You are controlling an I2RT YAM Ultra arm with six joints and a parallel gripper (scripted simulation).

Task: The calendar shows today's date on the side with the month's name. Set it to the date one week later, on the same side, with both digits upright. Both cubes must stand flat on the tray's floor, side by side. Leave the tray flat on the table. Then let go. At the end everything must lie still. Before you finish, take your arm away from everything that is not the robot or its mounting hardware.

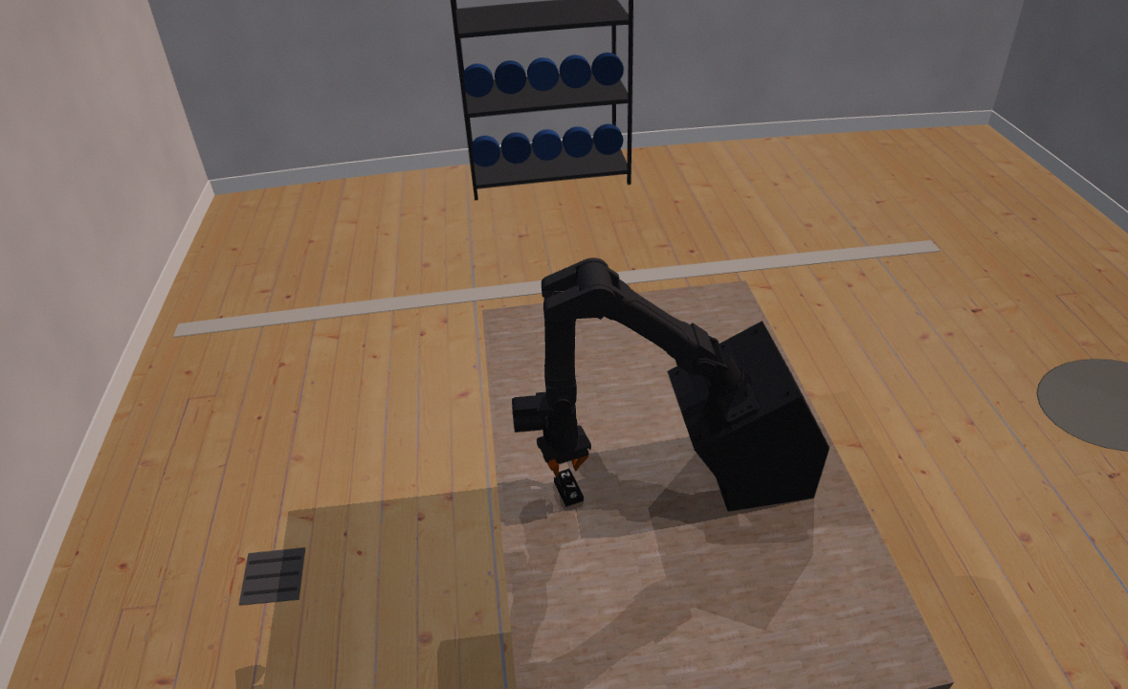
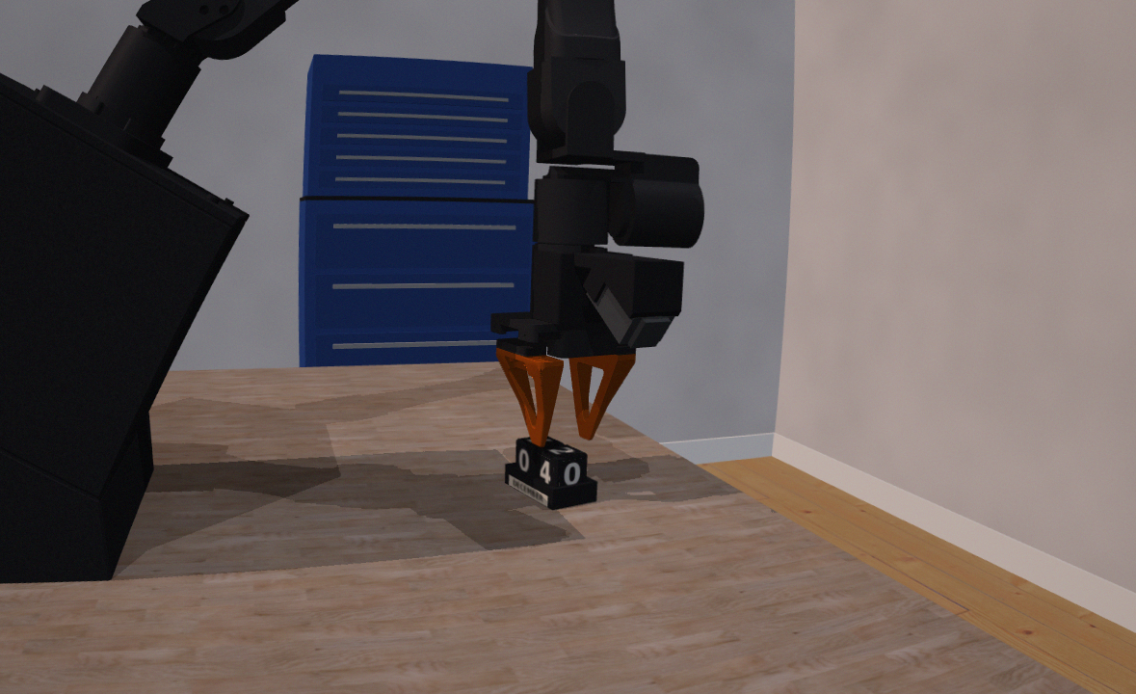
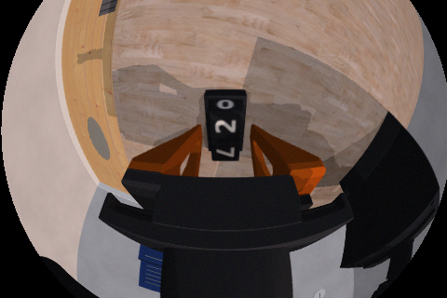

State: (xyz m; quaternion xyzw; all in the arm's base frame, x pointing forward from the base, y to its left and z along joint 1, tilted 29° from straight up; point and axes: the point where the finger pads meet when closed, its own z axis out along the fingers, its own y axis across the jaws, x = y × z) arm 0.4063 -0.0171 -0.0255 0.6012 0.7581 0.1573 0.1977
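Note:
The calendar (image 2: 551,479) is a small black tray holding two black cubes side by side, flat on the wooden table. It also shows in the top view (image 1: 569,490) and in the wrist view (image 3: 225,125). Its tops read 7 and 2, and the end face reads 0. The side with the pale label strip reads 0 and 4. My gripper (image 2: 561,436) points straight down just over the cubes, its orange fingertips at about the level of the cube tops. In the wrist view the gripper (image 3: 226,155) stands partly open with a gap on each side of the nearer cube, touching nothing.
The arm's big black base box (image 1: 747,419) stands to the right of the calendar on the table. The table's left edge (image 1: 495,479) runs close by the calendar. A blue drawer cabinet (image 2: 416,215) and a shelf (image 1: 546,94) stand far off by the walls.

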